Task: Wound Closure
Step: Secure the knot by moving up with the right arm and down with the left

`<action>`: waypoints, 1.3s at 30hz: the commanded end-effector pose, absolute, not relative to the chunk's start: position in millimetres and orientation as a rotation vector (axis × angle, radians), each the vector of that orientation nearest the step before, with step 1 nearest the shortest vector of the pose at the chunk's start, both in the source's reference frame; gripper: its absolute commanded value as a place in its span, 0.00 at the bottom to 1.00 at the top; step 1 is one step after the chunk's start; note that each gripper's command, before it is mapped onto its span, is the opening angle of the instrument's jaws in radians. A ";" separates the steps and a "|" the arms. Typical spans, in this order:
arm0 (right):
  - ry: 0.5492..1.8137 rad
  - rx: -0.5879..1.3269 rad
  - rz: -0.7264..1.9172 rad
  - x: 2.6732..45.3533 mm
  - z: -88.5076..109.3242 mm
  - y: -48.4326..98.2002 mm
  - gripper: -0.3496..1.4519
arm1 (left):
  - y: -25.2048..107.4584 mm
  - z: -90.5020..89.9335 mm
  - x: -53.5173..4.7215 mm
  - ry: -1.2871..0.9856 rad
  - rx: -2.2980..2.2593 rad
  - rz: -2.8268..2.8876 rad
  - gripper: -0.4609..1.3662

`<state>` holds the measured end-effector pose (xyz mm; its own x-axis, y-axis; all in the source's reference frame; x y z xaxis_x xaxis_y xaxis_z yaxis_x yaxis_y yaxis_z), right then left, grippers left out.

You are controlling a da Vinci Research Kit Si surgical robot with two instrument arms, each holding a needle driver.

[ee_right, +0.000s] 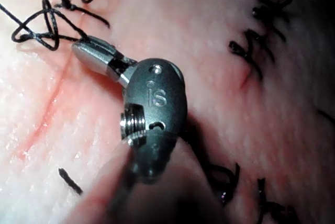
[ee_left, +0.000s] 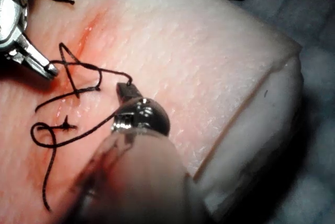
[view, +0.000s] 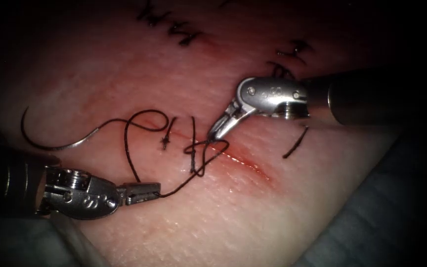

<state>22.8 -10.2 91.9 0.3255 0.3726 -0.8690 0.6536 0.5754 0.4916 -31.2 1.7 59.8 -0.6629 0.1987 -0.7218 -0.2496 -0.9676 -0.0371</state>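
The left tool point(view: 144, 192) comes in from about eight o'clock in the endoscope view, and its jaws are closed on the thread point(view: 181, 185), which leaves the tips and runs up toward the cut point(view: 233, 155). The right tool point(view: 219, 129) enters from about three o'clock. Its jaws are also closed, and they pinch the thread at a small tangle of loops point(view: 201, 153) that sits right on the cut. In the right wrist view the same tool point(ee_right: 84, 46) has its tips at the loops point(ee_right: 39, 28), holding the strand there.

The needle point(view: 50, 141) lies free on the tissue point(view: 253, 217), well to the left of the cut, at about nine o'clock (neither tool holds it). I see its whole curve on the surface, so it is not in the tissue. The thread goes from its end in a big curl toward the cut.

Red fluid point(view: 245, 163) stains the line of the cut just right of the loops. A finished knot point(view: 165, 142) stands just left of them. A short cut end of thread point(view: 296, 142) lies near the right tool, at about four o'clock from its wrist. Older stitches point(view: 174, 27) show at twelve o'clock.

In the left wrist view the left tool point(ee_left: 124, 89) holds the strand next to the loops point(ee_left: 78, 77).
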 end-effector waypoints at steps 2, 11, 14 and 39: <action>1.256 1.020 -0.177 23.0 92.2 -10.1 0.00 | 1.5 59.6 -31.2 0.090 -1.144 2.659 0.06; 1.132 1.017 0.132 23.3 95.4 -9.7 0.00 | 1.3 59.0 -31.2 0.088 -1.148 2.663 0.06; 1.088 0.999 0.339 23.6 96.5 -9.4 0.00 | 1.2 58.9 -31.2 0.087 -1.148 2.663 0.06; 0.932 0.949 1.408 24.7 99.8 -6.8 0.00 | -1.7 57.0 -31.7 0.079 -1.157 2.665 0.06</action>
